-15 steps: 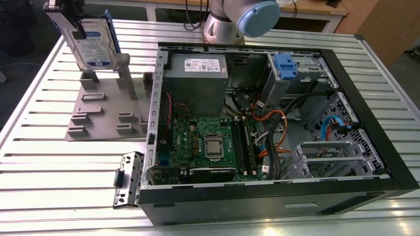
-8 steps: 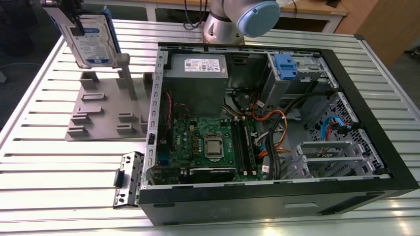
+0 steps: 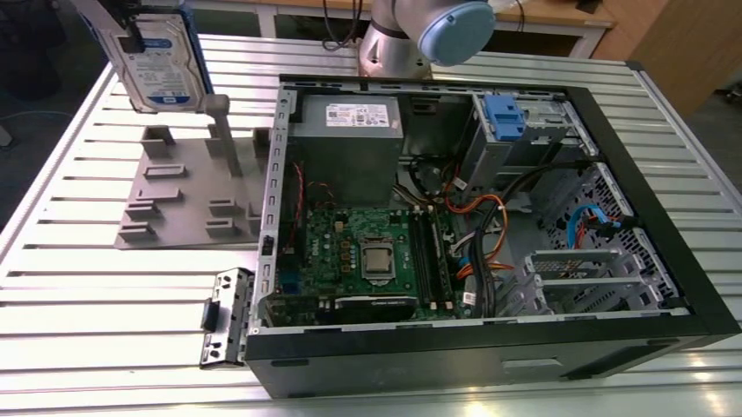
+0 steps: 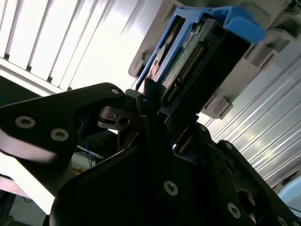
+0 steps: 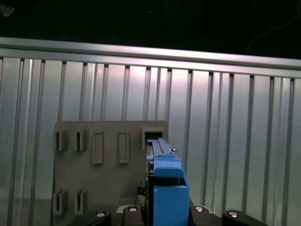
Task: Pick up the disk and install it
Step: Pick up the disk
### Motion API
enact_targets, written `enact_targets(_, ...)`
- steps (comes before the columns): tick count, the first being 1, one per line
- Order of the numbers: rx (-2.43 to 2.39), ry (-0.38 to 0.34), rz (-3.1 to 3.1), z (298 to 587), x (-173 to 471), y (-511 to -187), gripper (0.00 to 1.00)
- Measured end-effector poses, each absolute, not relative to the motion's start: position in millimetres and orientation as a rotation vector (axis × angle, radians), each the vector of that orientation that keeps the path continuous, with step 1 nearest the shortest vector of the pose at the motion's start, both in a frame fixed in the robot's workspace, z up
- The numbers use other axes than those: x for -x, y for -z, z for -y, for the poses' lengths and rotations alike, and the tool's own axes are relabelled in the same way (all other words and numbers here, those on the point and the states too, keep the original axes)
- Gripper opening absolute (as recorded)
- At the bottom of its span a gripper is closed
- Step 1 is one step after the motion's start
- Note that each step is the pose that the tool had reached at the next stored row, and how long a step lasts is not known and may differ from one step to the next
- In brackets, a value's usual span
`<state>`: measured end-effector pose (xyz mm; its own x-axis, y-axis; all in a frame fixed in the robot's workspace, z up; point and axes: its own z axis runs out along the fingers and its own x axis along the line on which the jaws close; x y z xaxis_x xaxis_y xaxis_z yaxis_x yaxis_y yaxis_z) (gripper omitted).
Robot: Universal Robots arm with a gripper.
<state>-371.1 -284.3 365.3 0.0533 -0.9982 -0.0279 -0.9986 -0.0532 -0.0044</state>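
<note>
At the exterior view's upper left the disk (image 3: pixel 162 56) hung upright in the air, label toward the camera, beside the top of the tall post of the grey holder (image 3: pixel 191 187) on the slatted table (image 3: pixel 104 347). Whether disk and post touched could not be told. Toward the exterior view's right lay the open computer case (image 3: pixel 661 217). Behind it, at top centre, stood the arm's base (image 3: pixel 388 48) with its blue joint cap (image 3: pixel 454 30).

In the second wrist view the gripper (image 4: pixel 160 106) pinched the disk (image 4: pixel 197 52) by one end, a black finger (image 4: pixel 146 101) pressed against its blue frame (image 4: pixel 235 21). The first wrist view looked along that blue frame (image 5: pixel 167 188) onto the slotted holder (image 5: pixel 99 160) and table slats (image 5: pixel 235 132).
</note>
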Motion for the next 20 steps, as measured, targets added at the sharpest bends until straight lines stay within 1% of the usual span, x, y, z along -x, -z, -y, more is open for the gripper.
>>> enact_targets(20, 2.263, -0.027, -2.146, 284, 371, -389, 0.36)
